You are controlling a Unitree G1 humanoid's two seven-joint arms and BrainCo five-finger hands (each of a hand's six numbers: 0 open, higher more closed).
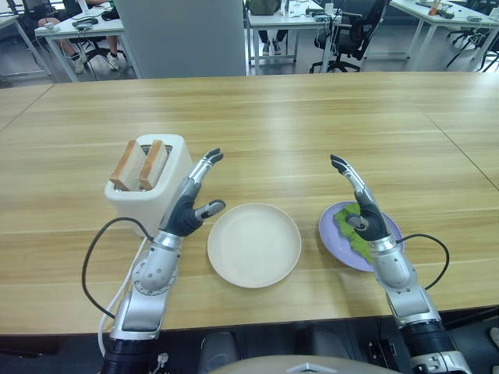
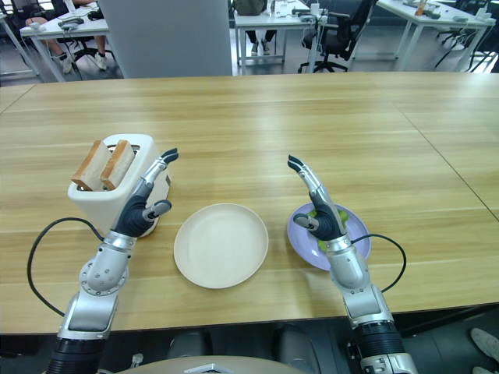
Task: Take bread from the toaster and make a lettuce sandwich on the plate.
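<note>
1. The toaster sits on the tabletop, left side, with two bread slices poking up out of its slots.
2. The cream plate is in the middle, and the purple plate to its right has lettuce lying in it.
3. Left hand is spread and holds nothing, just beside the toaster.
4. Right hand hovers over the lettuce, fingers straight, gripping nothing.

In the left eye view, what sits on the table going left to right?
toaster → cream plate → purple plate
</note>
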